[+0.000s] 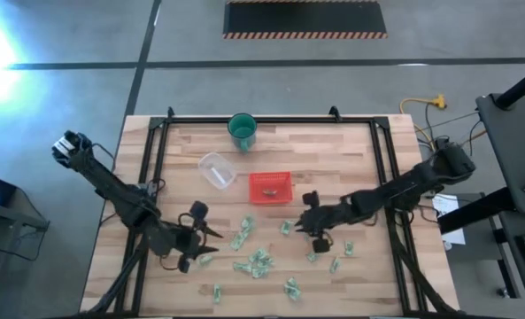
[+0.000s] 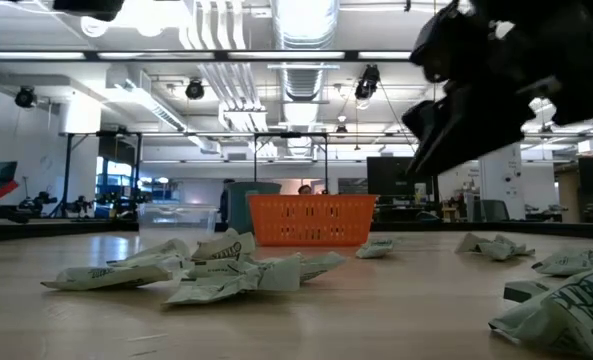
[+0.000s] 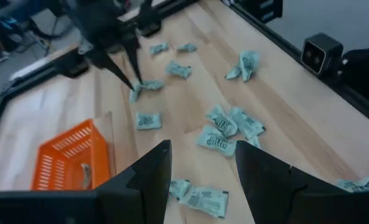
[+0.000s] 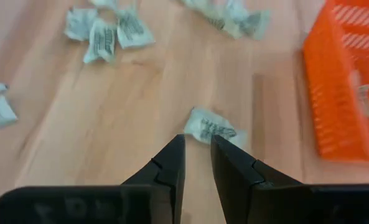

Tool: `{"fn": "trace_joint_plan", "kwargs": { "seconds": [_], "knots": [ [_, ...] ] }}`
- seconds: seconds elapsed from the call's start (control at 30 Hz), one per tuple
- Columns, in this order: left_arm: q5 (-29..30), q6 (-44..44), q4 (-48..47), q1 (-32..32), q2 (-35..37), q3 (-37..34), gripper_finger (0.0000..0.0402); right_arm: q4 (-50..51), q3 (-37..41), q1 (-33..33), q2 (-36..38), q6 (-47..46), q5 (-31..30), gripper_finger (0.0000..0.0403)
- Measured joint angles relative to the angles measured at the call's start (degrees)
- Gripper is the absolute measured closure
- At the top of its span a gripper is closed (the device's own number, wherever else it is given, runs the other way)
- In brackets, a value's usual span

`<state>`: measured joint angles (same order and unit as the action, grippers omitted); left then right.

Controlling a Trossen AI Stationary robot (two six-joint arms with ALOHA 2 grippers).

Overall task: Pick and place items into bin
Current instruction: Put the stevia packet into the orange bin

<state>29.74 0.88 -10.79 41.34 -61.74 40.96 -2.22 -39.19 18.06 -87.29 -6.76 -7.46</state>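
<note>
Hovering just short of one pale-green wrapper [image 4: 210,129], the right gripper [image 4: 197,147] keeps its fingers narrowly apart and empty; the red tray [image 1: 270,188] stands near, one piece already inside. A gap this slim may push the wrapper along rather than straddle it. The left gripper [image 3: 203,157] waits, fingers partly open, above other wrappers [image 3: 224,127].
</note>
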Motion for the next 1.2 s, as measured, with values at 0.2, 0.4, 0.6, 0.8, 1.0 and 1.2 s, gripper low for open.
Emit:
{"fn": "trace_joint_plan", "kwargs": {
  "seconds": [0.2,0.4,0.6,0.8,1.0,1.2],
  "knots": [
    [4.7,-5.1,-4.8,3.4,2.4,-0.1,0.0240,5.0,-7.0,0.1,-7.5,1.1,0.0,0.0335],
    [5.7,-5.1,-5.0,3.7,1.8,-0.1,0.0240,9.3,-11.0,0.2,-7.9,0.9,-0.1,0.0335],
    [5.8,-5.1,-5.3,3.7,1.8,-0.1,0.0240,9.4,-10.3,0.3,-7.4,-1.1,-0.1,0.0335],
    [5.7,-5.1,-5.3,3.7,1.8,-0.1,0.0240,8.8,-9.6,0.2,-8.7,-2.1,-3.5,0.0335],
    [5.9,-5.0,-5.2,3.7,1.8,-0.1,0.0240,8.0,-9.6,-0.1,-10.2,-1.9,-5.0,0.0316],
    [6.0,-5.0,-5.2,3.7,1.8,-0.1,0.0240,7.6,-9.5,-0.8,-11.1,-2.1,-4.8,0.0277]
  ]
}}
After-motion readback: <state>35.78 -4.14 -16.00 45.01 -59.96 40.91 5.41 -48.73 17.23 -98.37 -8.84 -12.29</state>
